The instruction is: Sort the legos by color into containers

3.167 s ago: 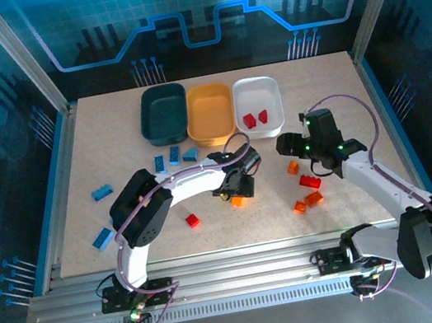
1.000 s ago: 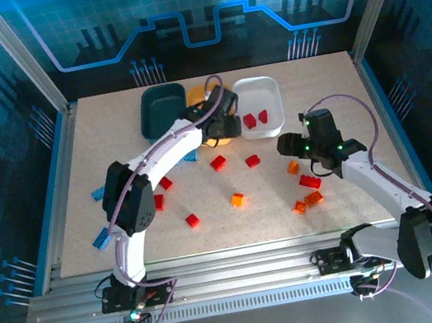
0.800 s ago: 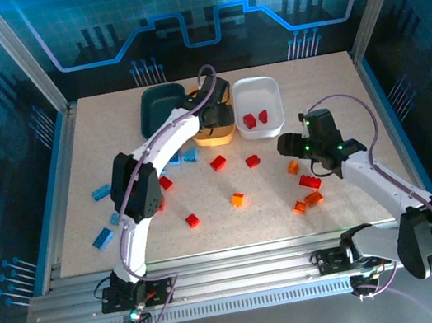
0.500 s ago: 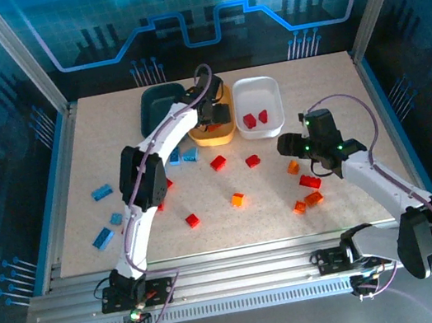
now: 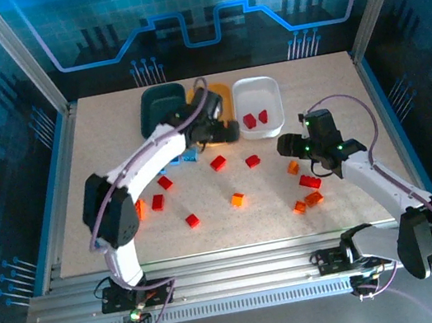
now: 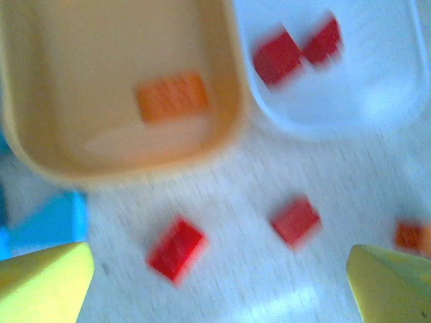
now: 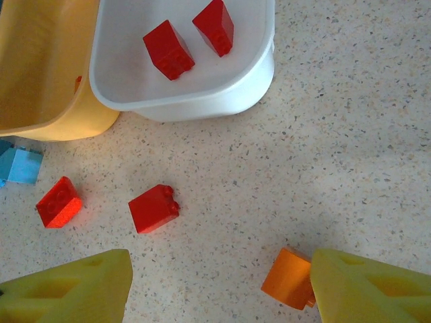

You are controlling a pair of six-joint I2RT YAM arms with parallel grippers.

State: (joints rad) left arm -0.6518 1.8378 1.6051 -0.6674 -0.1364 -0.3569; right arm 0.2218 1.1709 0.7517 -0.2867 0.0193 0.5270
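Top external says it's early days: the white tray (image 5: 267, 94) holds two red legos (image 5: 250, 120), the yellow-orange tray (image 6: 87, 60) has one orange brick (image 6: 172, 97), and I can't spot any blue in the teal tray (image 5: 158, 109). Plenty of red bricks (image 5: 218, 162), orange bricks (image 5: 238, 199) and blue bricks (image 5: 102, 192) sit loose on the worktop (image 5: 328, 83). Both the left gripper (image 6: 217, 279), over the worktop near the yellow-orange tray, and the right gripper (image 7: 219, 289) are spread apart, holding nothing.

Orange lego (image 6: 172, 97) lies in yellow tray (image 6: 233, 128); two red legos (image 7: 168, 49) in white tray (image 7: 202, 102).
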